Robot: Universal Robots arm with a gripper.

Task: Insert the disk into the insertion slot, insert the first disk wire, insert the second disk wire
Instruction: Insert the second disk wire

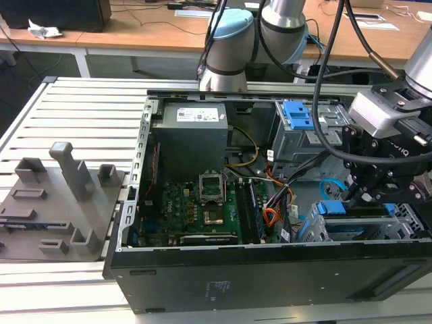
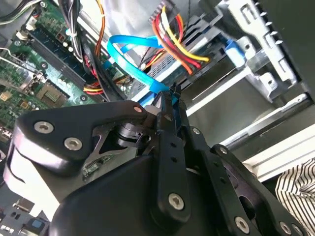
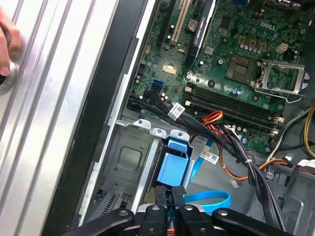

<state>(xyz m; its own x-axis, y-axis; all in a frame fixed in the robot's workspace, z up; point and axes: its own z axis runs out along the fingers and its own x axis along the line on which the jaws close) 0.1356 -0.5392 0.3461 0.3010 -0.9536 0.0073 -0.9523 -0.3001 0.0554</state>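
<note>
My gripper (image 1: 358,196) hangs over the near right corner of the open computer case. In both wrist views its fingers are shut on the small dark plug of the second disk wire (image 2: 129,55), a light-blue cable looping away behind the fingertips (image 2: 167,105). The same loop (image 3: 212,199) lies beside the gripper (image 3: 172,195). The disk's blue carrier (image 1: 335,208) sits in the insertion slot (image 1: 317,233), just below the gripper, with its blue tab (image 3: 175,166) right ahead of the fingers. The first disk wire (image 2: 178,38), an orange, yellow and red bundle, runs close by, untouched.
A grey drive box with a blue latch (image 1: 297,116) stands behind the gripper. The power supply (image 1: 190,138) and motherboard (image 1: 196,206) fill the case's left half. A grey fixture (image 1: 64,196) lies on the slatted table. A hand (image 3: 7,44) rests outside the case.
</note>
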